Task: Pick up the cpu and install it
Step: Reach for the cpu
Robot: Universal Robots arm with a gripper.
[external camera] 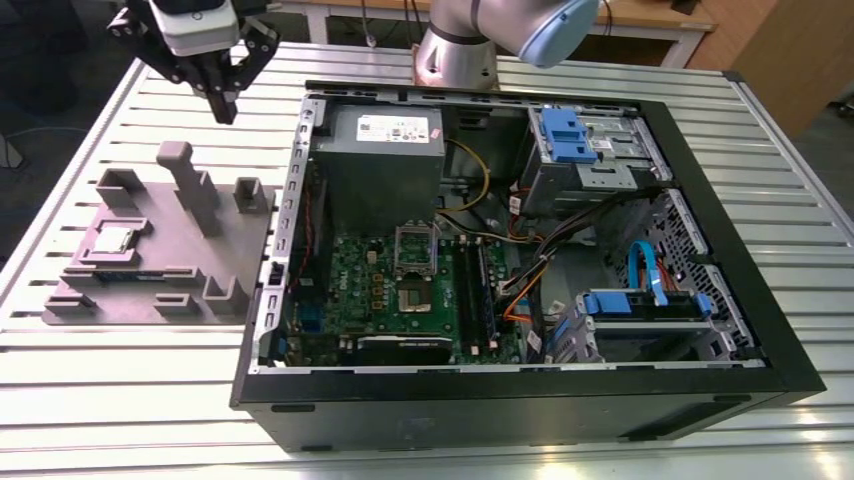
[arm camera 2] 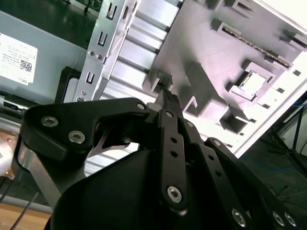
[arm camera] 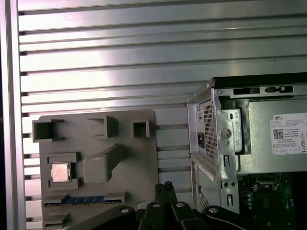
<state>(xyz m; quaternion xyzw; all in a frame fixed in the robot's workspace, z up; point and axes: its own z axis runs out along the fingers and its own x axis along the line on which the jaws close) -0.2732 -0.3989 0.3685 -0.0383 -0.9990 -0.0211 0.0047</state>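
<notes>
The cpu is a small silvery square chip lying flat in a recess of the grey holder block, on the exterior view's left. It also appears in the first wrist view as the cpu and in the second wrist view as the cpu. My gripper hangs high above the table, beyond the block's far edge and well apart from the chip. Its black fingers are pressed together, shut on nothing. The open computer case shows the motherboard's socket.
The holder block carries tall grey posts and a memory stick in a slot near the chip. Inside the case are a grey power supply, blue drive brackets and loose cables. The table is slatted metal.
</notes>
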